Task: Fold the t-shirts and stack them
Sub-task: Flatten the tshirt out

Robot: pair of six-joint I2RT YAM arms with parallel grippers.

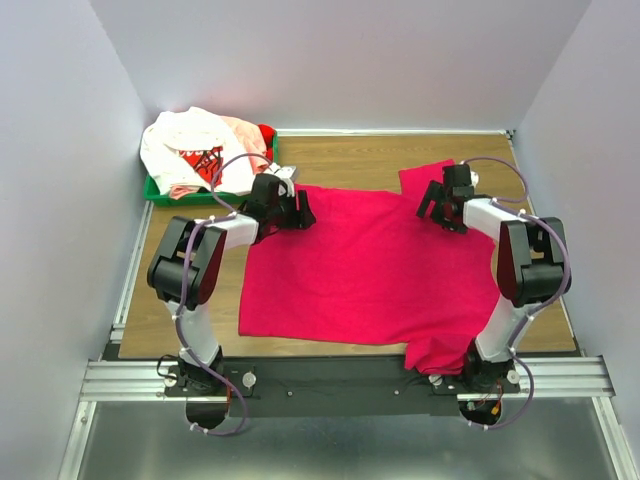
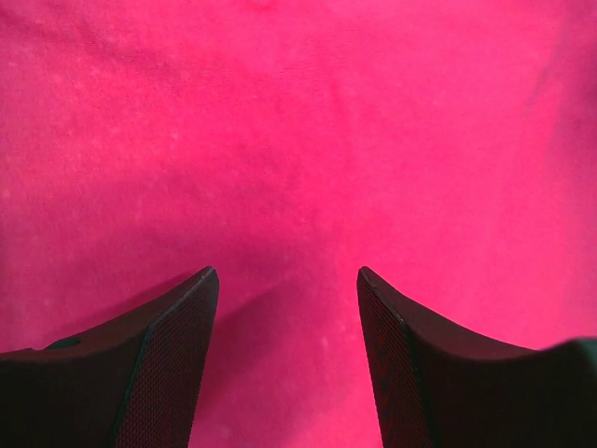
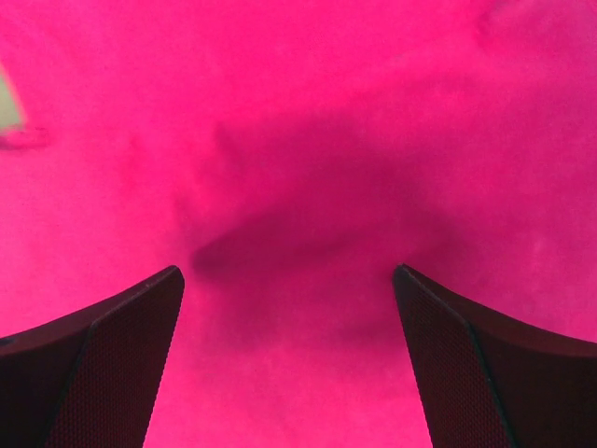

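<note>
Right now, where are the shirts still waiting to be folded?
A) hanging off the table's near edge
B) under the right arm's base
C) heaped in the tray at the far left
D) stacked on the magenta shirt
C: the white shirt tops a heap in the tray at the far left, while the magenta shirt lies spread out with nothing on it.

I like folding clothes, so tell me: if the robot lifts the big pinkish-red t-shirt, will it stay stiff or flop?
Probably floppy: the magenta-red cloth t-shirt droops over the wooden table's near edge and shows soft creases. Likely light; a push would probably bunch it, not slide it whole.
</note>
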